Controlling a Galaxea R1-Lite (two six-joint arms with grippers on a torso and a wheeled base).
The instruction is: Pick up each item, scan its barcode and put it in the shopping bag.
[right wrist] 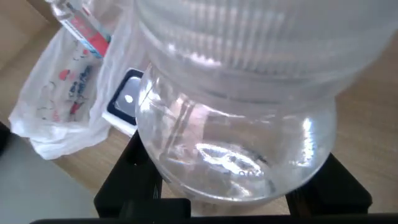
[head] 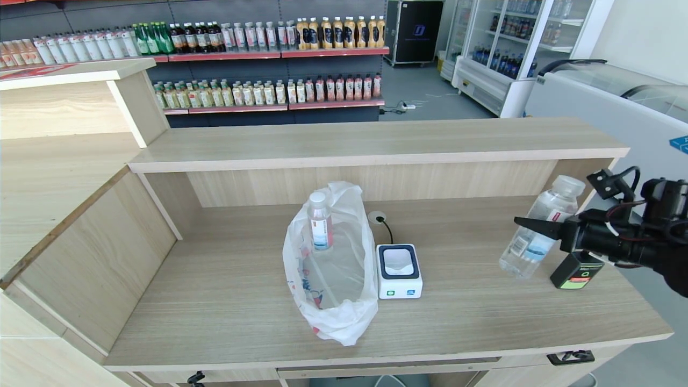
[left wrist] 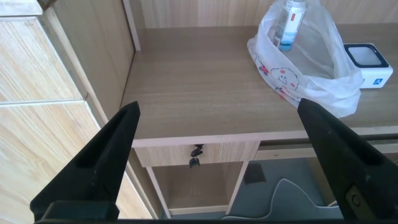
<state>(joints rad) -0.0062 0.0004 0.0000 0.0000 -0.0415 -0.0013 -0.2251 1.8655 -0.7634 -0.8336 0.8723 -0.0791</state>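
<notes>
Nearest to the robot, the left gripper (left wrist: 219, 109) hangs in front of the counter's (head: 473, 312) front edge, on the left side. Its fingers are spread wide and carry nothing. In the middle of the counter the white plastic shopping bag (head: 349, 317) stands open, and a small bottle with a red-and-blue label (head: 320, 226) stands upright in its far part. The barcode scanner (head: 399, 270) sits just beside the bag on the robot's right, with its window facing up. Further to the right, the right gripper (head: 535, 231) pinches a clear water bottle (head: 549, 207) around its middle, near a small black box with a green mark (head: 575, 271). I cannot tell whether the bottle's base touches the counter.

The step in hand appears to be the scanning. To do it well, I think the arm should carry the water bottle to the left until it is over the scanner window. Then the wrist should turn so that the white barcode patch on the lower label looks down at the window, and hold it steady there a moment. The grip should be firm, because the smooth round body can slip or roll between the fingers.

The water bottle is tilted. Its long axis runs from the base, low and toward the robot's left, up to the white cap, which points up and to the right.
</notes>
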